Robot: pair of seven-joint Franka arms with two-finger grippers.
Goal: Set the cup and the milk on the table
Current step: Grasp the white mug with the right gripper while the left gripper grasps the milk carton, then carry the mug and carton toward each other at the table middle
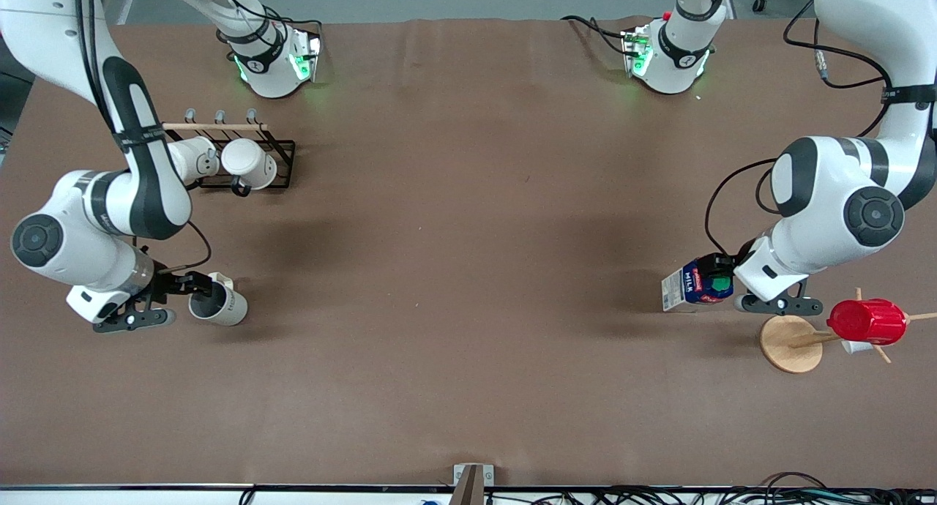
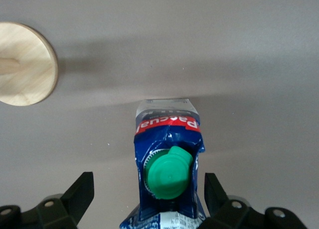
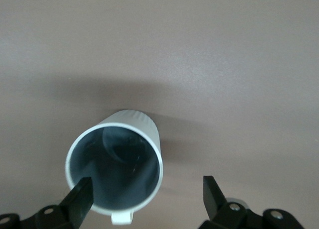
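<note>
Right gripper (image 1: 192, 298) is low at the right arm's end of the table (image 1: 468, 271), fingers wide apart. One finger (image 3: 79, 201) is above the cup's mouth and the other stands clear outside the wall, so nothing is clamped. The cup (image 1: 218, 305) stands on the table (dark grey inside, small handle at the rim), nearer the front camera than the rack (image 1: 241, 161), which holds two white mugs (image 1: 249, 165).

Left gripper (image 1: 721, 285) is low at the left arm's end, fingers (image 2: 79, 194) spread on either side of the milk (image 1: 695, 285) with a visible gap on both sides, no grip. The milk carton stands upright on the table, green cap (image 2: 168, 173) facing the wrist camera, red label band just below the gable.

Just beside the left gripper and nearer the front camera is a wooden stand (image 1: 790, 342) with a round base, and a red cup (image 1: 867, 320) hangs on one of its pegs.
</note>
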